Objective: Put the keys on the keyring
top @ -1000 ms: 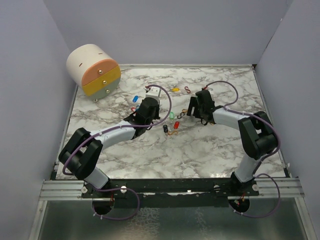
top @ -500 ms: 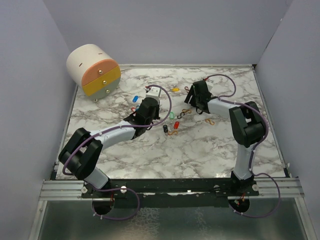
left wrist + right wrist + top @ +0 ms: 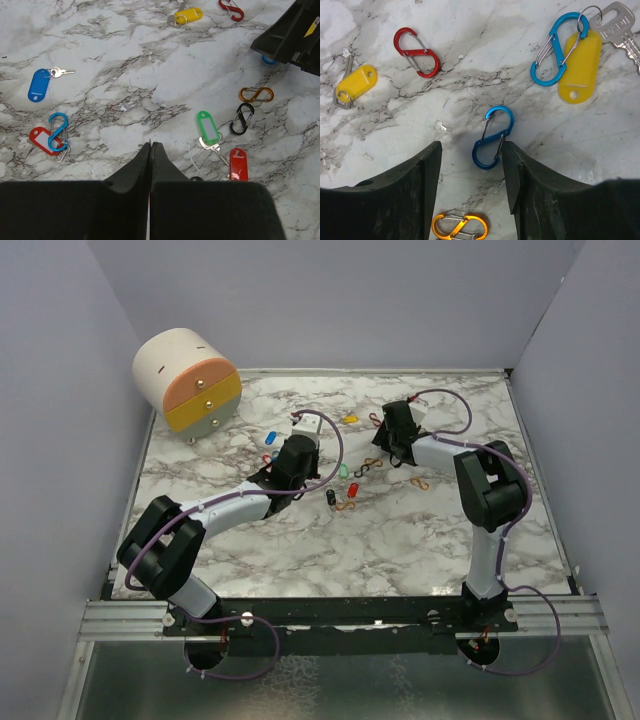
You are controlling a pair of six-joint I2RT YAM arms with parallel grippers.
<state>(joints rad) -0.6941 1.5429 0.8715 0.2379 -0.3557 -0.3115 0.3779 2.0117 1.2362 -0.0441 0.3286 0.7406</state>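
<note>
Keys (image 3: 207, 125) and clips (image 3: 241, 119) strewn over the middle of the table (image 3: 420, 530).
A drawer chest (image 3: 188, 383) stands at the far left corner; the scatter lies between the two arms, one clip (image 3: 493, 136) between the right gripper's (image 3: 471, 155) fingers.

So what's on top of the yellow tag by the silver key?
A blue clip lies across the left edge of the yellow tag. The bit of tag beneath it is hidden.

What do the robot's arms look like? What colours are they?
Two thin arms, the left arm and the right arm, are pale grey-white tubes with chunky black joints. A purple cable loops along each. The jaws at the tips are black and wedge-shaped.
</note>
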